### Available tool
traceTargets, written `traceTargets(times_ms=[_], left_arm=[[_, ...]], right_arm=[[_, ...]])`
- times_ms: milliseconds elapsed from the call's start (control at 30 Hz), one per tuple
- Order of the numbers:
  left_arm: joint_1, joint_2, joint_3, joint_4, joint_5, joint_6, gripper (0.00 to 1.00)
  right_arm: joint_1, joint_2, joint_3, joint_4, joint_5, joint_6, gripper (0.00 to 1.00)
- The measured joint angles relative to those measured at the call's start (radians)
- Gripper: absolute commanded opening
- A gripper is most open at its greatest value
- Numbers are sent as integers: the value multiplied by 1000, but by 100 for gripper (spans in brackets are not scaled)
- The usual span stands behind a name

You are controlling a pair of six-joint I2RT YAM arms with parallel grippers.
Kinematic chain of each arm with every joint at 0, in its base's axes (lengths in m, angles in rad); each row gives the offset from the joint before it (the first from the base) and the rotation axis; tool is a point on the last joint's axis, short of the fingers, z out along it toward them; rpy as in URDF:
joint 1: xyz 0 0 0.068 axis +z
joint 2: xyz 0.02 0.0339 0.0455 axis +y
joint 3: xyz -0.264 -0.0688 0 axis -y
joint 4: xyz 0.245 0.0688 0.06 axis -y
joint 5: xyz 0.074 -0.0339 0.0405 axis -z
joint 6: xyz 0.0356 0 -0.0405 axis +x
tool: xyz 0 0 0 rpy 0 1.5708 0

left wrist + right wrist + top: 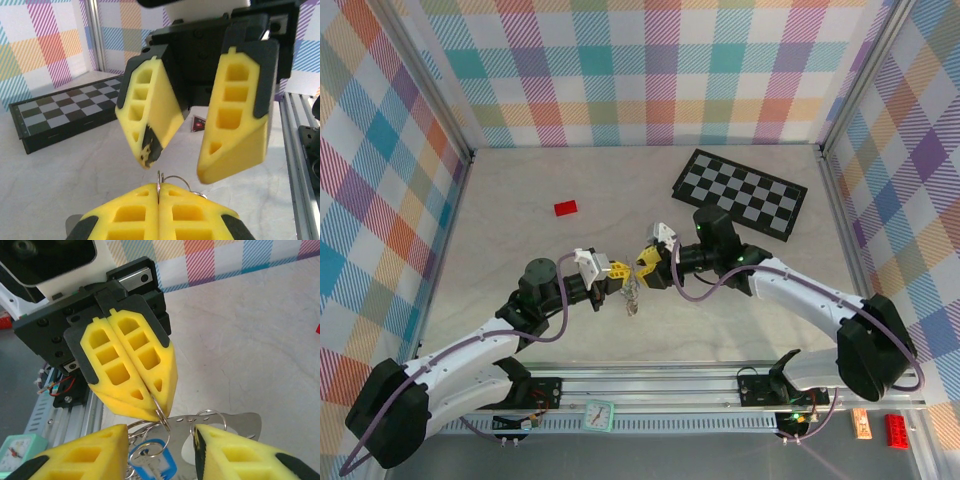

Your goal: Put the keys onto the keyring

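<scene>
plaid walls in pastel checks close off three sides of a pale surface. near its far right corner lies a black-and-grey checkerboard. two white arms reach in from the near edge and meet over the middle of the surface, a little toward that near edge. a small red block sits well apart from them, toward the far edge and left of centre.

the left pincer is closed tight, and its yellow tips pinch a thin wire loop of the keyring, so the bunch hangs above the surface. the right pincer faces it tip to tip with its jaws spread wide, gripping nothing.

from the right wrist, the blue key hangs in the gap between those spread jaws, with a small ring through its head, just beside a flat silvery tag.

by my reading the blue key is already threaded. the bunch is too tangled to tell whether a second key hangs there, so the job looks part done, with the open pincer placed to work the loop.
</scene>
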Motion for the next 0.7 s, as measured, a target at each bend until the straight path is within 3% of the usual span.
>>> traceTargets(times_ms=[533,700], left_arm=[[0,5,-8,66,25,-42,0],[1,22,-8,97,25,-60,0]], right_arm=[[0,41,0,58,-60,-65,16],[-8,43,0,75,-89,-76,0]])
